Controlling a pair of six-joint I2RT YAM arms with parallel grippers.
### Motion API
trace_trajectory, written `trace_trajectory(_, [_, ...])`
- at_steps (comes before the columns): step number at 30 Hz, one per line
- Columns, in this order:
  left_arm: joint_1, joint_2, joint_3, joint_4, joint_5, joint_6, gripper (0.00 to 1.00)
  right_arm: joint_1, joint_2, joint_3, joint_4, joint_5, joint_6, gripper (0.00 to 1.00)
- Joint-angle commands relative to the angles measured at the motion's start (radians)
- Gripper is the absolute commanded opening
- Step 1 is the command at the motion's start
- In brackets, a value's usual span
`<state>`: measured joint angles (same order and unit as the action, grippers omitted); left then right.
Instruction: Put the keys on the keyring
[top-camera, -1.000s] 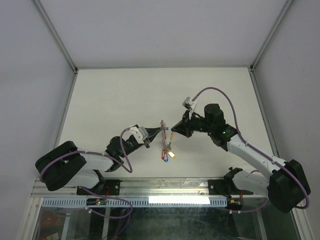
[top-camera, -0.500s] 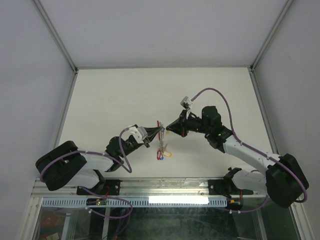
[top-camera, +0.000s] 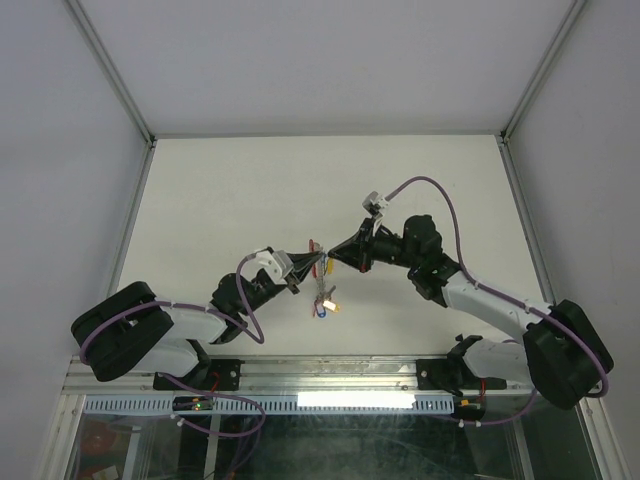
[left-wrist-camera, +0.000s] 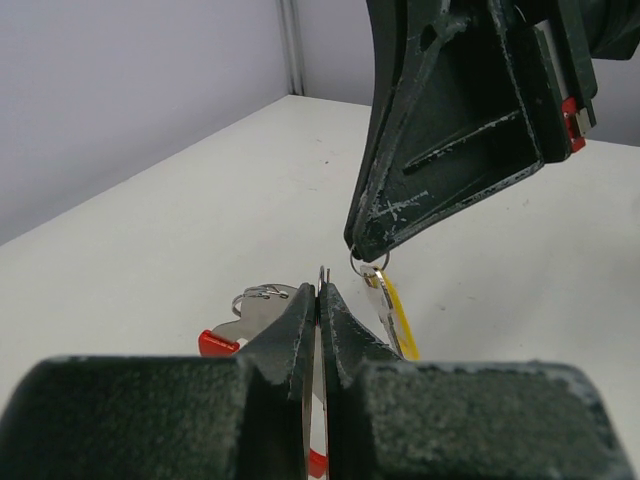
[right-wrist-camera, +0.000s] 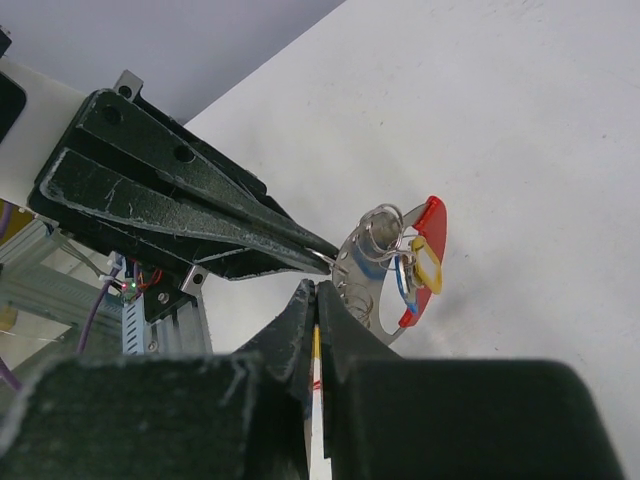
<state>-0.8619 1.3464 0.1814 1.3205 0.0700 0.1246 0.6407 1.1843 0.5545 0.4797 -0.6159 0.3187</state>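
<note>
The right gripper (top-camera: 334, 258) has swung in to the left since a second ago, and its tip is now almost nose to nose with the left gripper (top-camera: 320, 260). The dangling keys (top-camera: 324, 305) have drifted left too. The left gripper is clamped tight on the keyring (right-wrist-camera: 432, 225), held above the white table (top-camera: 230, 190). The right gripper is closed as well, apparently pinching a yellow-tagged key (left-wrist-camera: 392, 310) by its small ring. Pale walls (top-camera: 60, 150) all round.

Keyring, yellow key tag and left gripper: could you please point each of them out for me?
keyring (right-wrist-camera: 435, 222), right wrist view, on its red arc.
yellow key tag (right-wrist-camera: 428, 266), right wrist view, on the tag's middle.
left gripper (left-wrist-camera: 320, 292), left wrist view, between the tips of its shut jaws.
</note>
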Motion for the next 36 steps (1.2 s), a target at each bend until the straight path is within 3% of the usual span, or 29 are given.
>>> trace_trajectory(1, [0.010,-0.023,-0.008,0.113,-0.059,-0.052,0.00,0.012,0.005,-0.018,0.147,0.024,0.060,0.00])
trace_trajectory(13, [0.010,-0.020,-0.014,0.131,-0.114,-0.087,0.00,0.032,0.029,-0.088,0.342,0.132,0.165,0.00])
trace_trajectory(36, [0.010,-0.011,-0.002,0.112,-0.070,-0.076,0.00,0.054,0.103,-0.046,0.401,0.165,0.190,0.00])
